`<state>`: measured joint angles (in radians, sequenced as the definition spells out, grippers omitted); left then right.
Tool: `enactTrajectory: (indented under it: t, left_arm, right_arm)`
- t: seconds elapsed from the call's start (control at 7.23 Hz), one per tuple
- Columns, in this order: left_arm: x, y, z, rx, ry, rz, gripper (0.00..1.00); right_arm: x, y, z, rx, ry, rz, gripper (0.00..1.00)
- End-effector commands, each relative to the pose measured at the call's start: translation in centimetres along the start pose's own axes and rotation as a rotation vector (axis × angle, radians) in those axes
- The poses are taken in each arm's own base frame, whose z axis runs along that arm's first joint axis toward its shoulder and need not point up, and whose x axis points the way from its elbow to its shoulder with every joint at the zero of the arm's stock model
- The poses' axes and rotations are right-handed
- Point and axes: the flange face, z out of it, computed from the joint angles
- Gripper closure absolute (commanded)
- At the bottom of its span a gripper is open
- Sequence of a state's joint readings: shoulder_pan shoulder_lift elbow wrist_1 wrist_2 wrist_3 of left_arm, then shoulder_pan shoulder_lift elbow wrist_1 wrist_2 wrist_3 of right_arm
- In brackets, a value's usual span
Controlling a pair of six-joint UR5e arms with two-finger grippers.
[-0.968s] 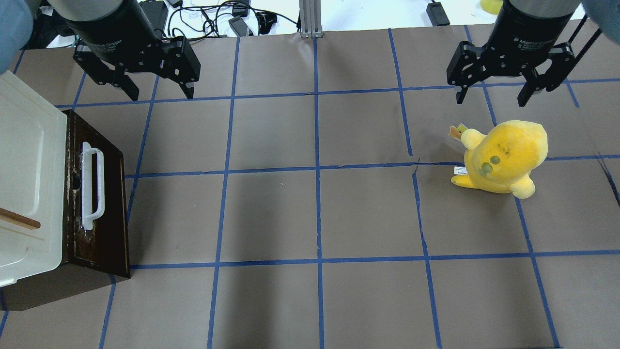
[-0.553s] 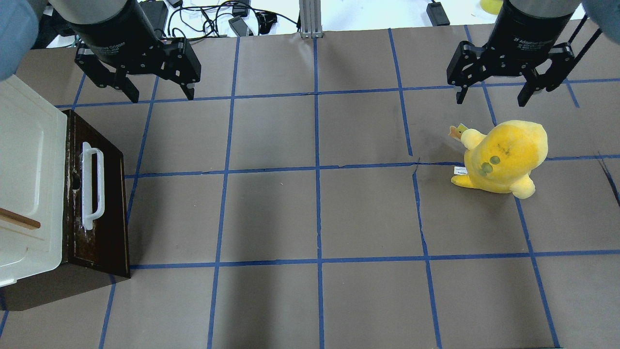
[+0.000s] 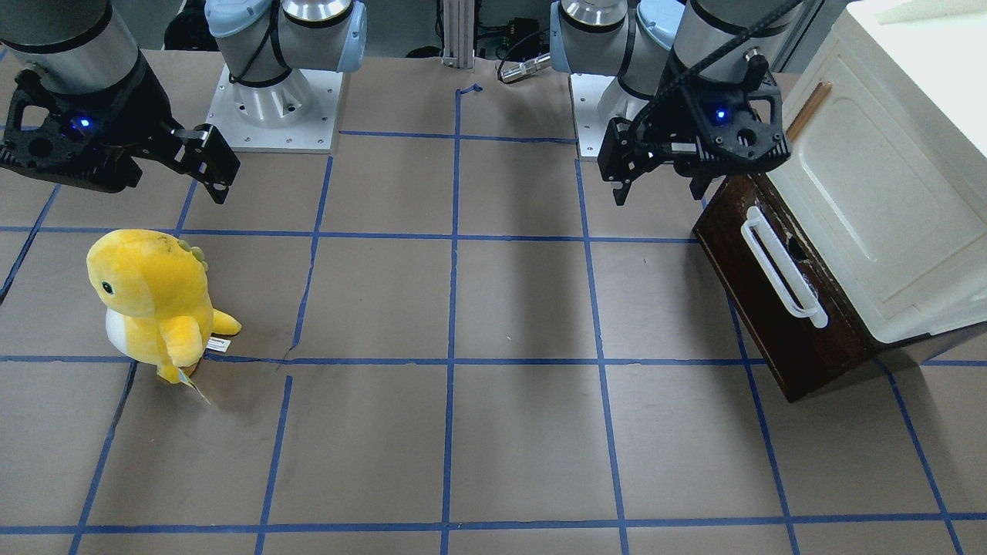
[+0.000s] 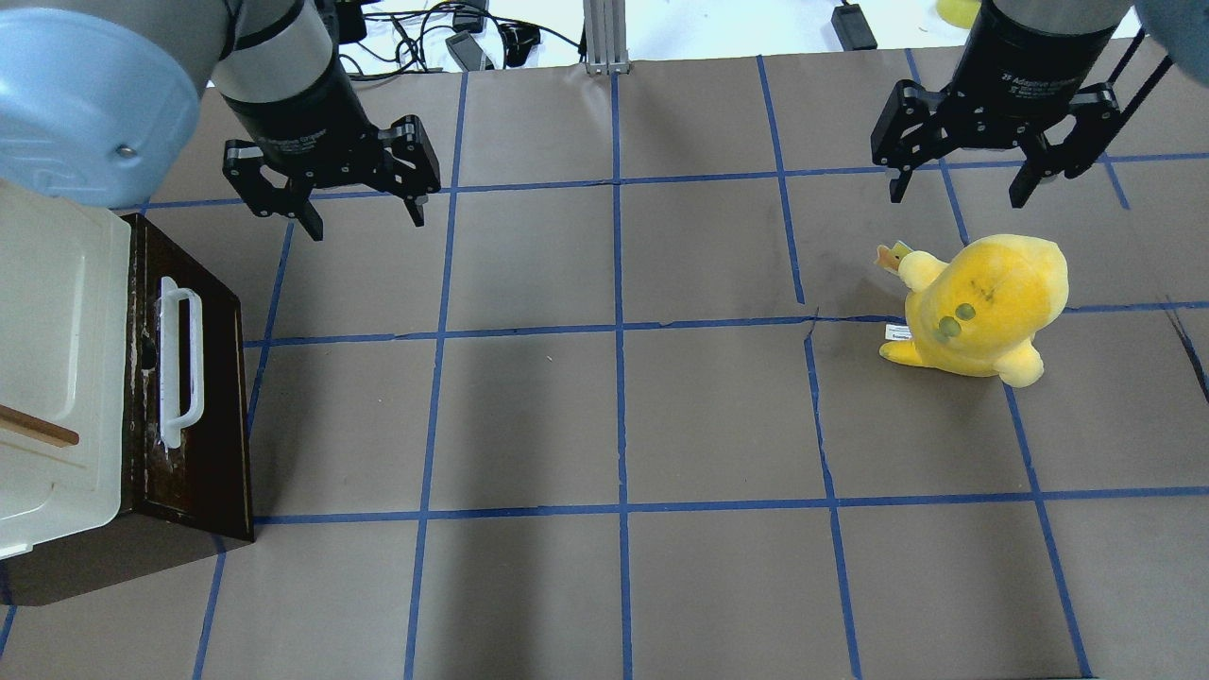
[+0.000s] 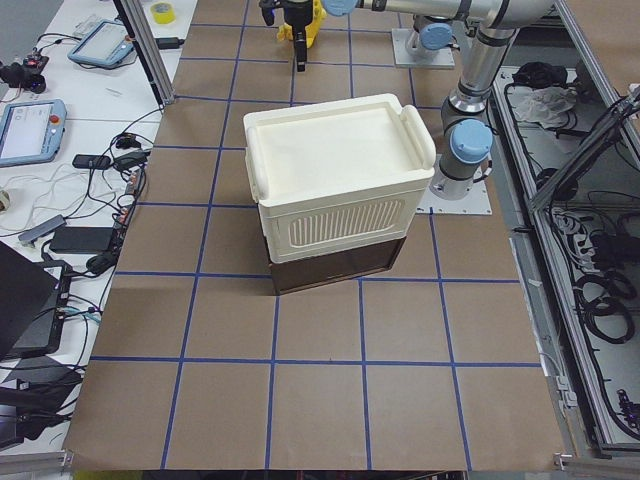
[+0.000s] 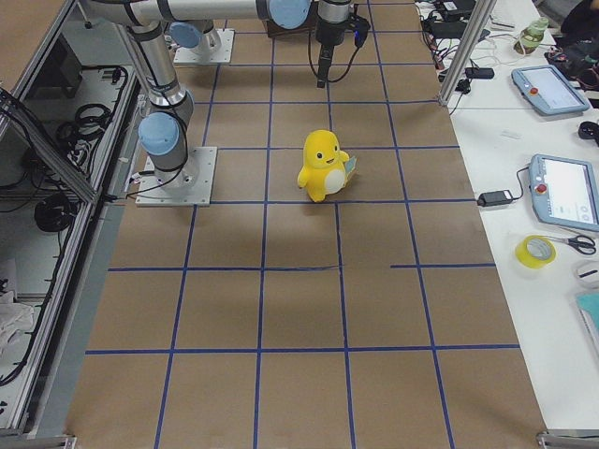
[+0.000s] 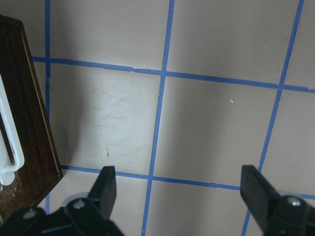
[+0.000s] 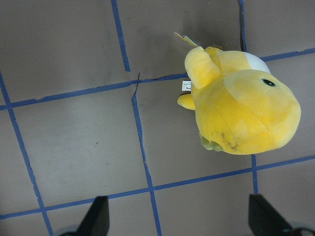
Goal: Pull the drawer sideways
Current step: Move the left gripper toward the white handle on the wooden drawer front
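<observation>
The dark brown drawer [image 4: 203,444] sits under a cream cabinet at the table's left edge. Its white bar handle [image 4: 179,359] faces the table's middle, and no pale interior shows. It also shows in the front view [image 3: 771,324] and at the left edge of the left wrist view [image 7: 27,118]. My left gripper [image 4: 364,222] is open and empty, above the table behind and to the right of the drawer's far corner, apart from the handle. My right gripper [image 4: 957,196] is open and empty at the far right.
The cream cabinet [image 4: 57,312] with a small wooden handle [image 4: 38,427] stands on top of the drawer. A yellow plush toy [image 4: 982,302] stands just in front of my right gripper. Brown paper with a blue tape grid [image 4: 619,326] covers the table.
My left gripper has moved down a little over the table and turned slightly. The right arm, drawer and plush have not moved.
</observation>
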<state>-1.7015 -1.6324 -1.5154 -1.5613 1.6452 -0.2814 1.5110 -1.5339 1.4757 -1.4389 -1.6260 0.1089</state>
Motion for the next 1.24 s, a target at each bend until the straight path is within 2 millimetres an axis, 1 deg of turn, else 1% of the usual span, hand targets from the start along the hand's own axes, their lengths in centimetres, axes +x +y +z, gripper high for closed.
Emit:
enactTrajectory:
  t: [0.0, 0.14, 0.28, 0.41, 0.55, 0.69, 0.83, 0.97, 1.11]
  left_arm:
    - [4.6, 1.9, 1.3, 0.044, -0.1, 0.003, 0.09]
    - [6.5, 2.6, 3.1, 0.053, -0.168, -0.003, 0.09]
    - [8.3, 3.3, 5.7, 0.058, -0.263, -0.012, 0.08]
    - [9.1, 4.4, 8.8, 0.059, -0.39, 0.043, 0.07]
    - [8.2, 4.7, 12.7, 0.055, -0.55, 0.079, 0.04]
    - [7.2, 4.8, 16.0, 0.051, -0.692, 0.123, 0.01]
    - [6.3, 4.6, 17.9, 0.067, -0.833, 0.179, 0.0]
    - [5.1, 4.0, 19.3, 0.05, -0.936, 0.217, 0.0]
    - [2.6, 2.8, 21.2, -0.001, -1.02, 0.23, 0.0]
  right_arm:
    - [0.0, 0.0, 0.0, 0.0, 0.0, 0.0, 0.0]
    - [0.0, 0.0, 0.0, 0.0, 0.0, 0.0, 0.0]
    - [0.0, 0.0, 0.0, 0.0, 0.0, 0.0, 0.0]
    - [0.0, 0.0, 0.0, 0.0, 0.0, 0.0, 0.0]
    - [0.0, 0.0, 0.0, 0.0, 0.0, 0.0, 0.0]
    - [0.0, 0.0, 0.0, 0.0, 0.0, 0.0, 0.0]
    - [0.0, 0.0, 0.0, 0.0, 0.0, 0.0, 0.0]
    - [0.0, 0.0, 0.0, 0.0, 0.0, 0.0, 0.0]
    - [0.0, 0.0, 0.0, 0.0, 0.0, 0.0, 0.0]
